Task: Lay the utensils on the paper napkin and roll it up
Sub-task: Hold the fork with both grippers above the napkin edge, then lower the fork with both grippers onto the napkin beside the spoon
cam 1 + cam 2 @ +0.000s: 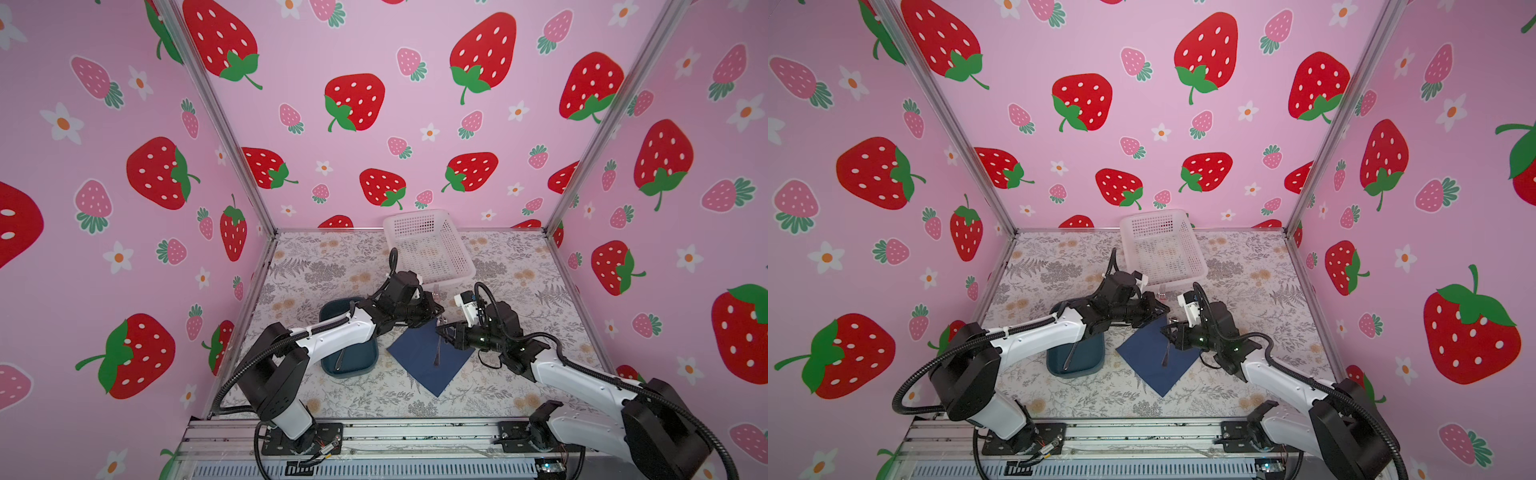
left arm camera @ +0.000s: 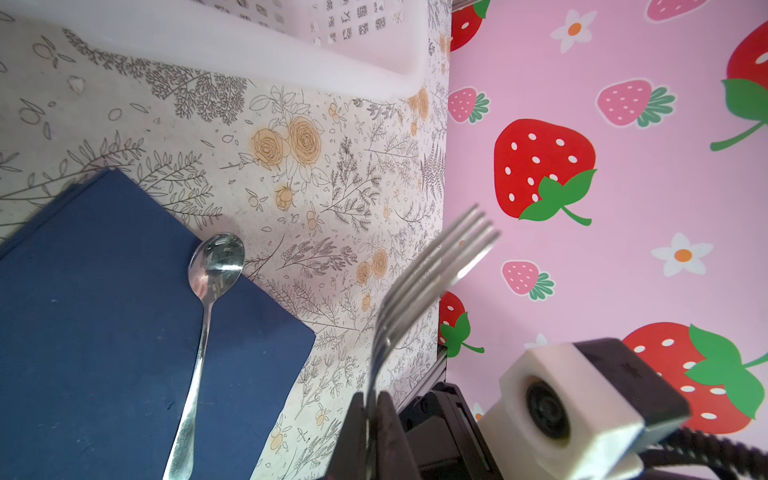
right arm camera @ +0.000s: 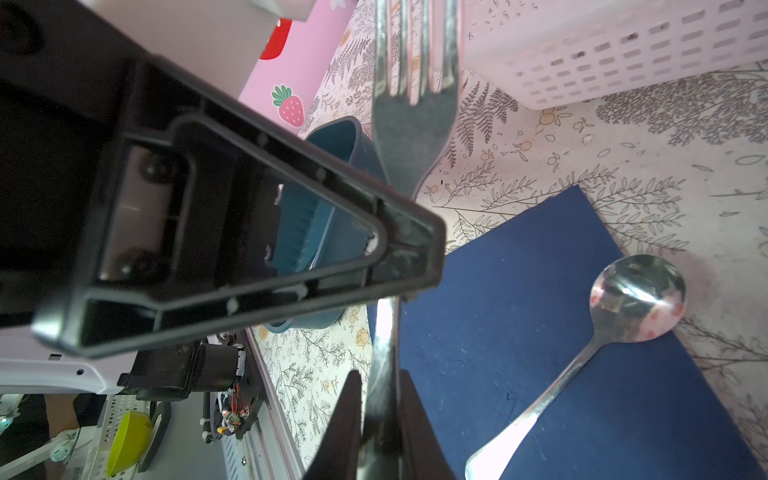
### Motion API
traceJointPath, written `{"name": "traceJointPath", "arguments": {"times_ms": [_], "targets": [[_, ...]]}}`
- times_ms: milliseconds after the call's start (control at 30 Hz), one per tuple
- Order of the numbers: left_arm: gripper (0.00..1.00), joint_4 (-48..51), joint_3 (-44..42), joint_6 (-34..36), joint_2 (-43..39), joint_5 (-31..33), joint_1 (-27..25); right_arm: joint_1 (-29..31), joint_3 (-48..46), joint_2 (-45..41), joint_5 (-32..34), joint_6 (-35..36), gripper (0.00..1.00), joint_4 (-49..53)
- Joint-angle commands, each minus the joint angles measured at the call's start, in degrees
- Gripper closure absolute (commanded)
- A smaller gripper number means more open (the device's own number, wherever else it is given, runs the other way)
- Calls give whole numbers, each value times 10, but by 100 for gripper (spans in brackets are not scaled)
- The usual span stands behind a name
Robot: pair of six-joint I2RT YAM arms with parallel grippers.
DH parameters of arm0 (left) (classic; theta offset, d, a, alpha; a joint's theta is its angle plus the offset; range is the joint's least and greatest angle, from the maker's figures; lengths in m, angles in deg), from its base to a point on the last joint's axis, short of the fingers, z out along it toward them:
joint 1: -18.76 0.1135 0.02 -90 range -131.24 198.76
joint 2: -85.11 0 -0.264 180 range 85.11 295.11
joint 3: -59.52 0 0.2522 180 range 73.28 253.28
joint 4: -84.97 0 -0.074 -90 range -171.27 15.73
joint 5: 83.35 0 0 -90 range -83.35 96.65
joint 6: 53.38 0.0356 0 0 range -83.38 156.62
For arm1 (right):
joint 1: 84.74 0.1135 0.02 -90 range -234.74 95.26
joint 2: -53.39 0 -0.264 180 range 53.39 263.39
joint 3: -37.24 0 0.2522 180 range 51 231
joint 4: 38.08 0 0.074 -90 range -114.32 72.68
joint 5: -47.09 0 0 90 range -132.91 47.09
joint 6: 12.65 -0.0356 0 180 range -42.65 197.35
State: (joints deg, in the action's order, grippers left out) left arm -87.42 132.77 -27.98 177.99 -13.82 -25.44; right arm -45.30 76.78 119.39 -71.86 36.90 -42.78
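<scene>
The job is roughly a third done, by my reading: the spoon [image 2: 210, 291] already lies on the napkin [image 1: 411, 353], the fork [image 2: 419, 282] is in the air and not yet set down, and what looks like the knife [image 1: 340, 360] waits in the teal tray [image 1: 361, 357]; no rolling has begun. The fork is gripped at two places at once. The left gripper [image 2: 370, 405] is clamped on its handle below the neck, and the right gripper [image 3: 380, 386] has its jaws closed around the handle's end, so this looks like a hand-over between the arms. In both top views the fork hangs above the far corner of the napkin, tines pointing toward the white basket [image 1: 409, 226]. The napkin is a flat dark blue square, set cornerwise on the flowered table [image 1: 519, 299], unfolded and without visible creases. The spoon rests near one edge with its shiny bowl overhanging onto the table, and it may need nudging inward before rolling. Left to do: lay the fork beside the spoon, fetch the knife, then roll.
</scene>
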Motion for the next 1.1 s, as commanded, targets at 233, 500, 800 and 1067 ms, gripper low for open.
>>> {"name": "traceJointPath", "arguments": {"times_ms": [233, 500, 800, 1067], "targets": [[100, 10, 7, 0, 4, 23, -7, 6, 11, -5, 26, -18, 93, -16], [100, 43, -17, 66, 0, 13, 20, 2, -13, -45, 90, -11, 66, 39], [100, 118, 6, 164, 70, -68, 51, -24, -45, -64, 114, -30, 64, 61], [100, 100, 33, 153, 126, -85, 47, -24, -23, 2, 103, -32, 64, 79]]}}
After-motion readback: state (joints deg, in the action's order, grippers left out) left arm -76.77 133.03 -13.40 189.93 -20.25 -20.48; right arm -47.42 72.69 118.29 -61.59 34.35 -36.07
